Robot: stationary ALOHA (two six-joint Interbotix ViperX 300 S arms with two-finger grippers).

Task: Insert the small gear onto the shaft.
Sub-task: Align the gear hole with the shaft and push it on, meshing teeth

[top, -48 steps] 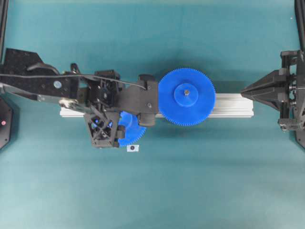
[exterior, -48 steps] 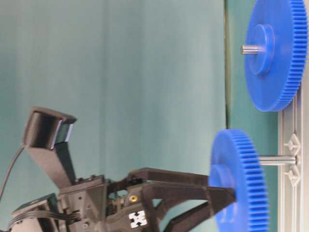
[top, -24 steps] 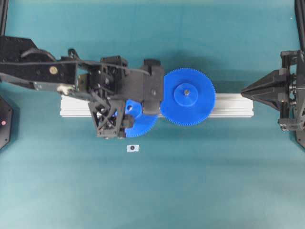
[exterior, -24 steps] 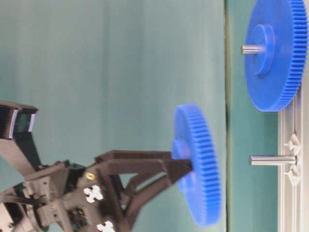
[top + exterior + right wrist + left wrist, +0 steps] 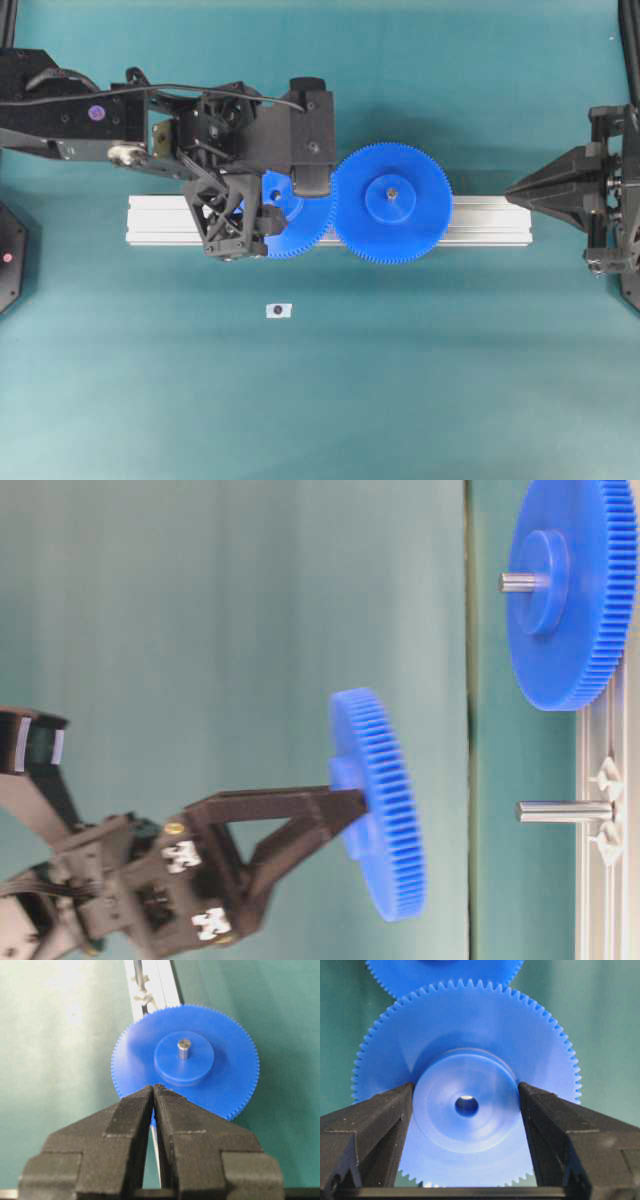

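The big gear [image 5: 392, 203] sits on the rail [image 5: 480, 222], its teeth beside the small gear [image 5: 375, 802], which the left gripper [image 5: 466, 1105] clamps by the hub. The shaft [image 5: 562, 811] stands bare. The small gear is held above it. Right gripper [image 5: 153, 1091]: fingers together.

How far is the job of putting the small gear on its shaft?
Done: the left pincer grips the small gear by its hub, lifted. The larger gear already sits on its pin. Left: the shaft is bare; the gear must be aligned and pushed on.
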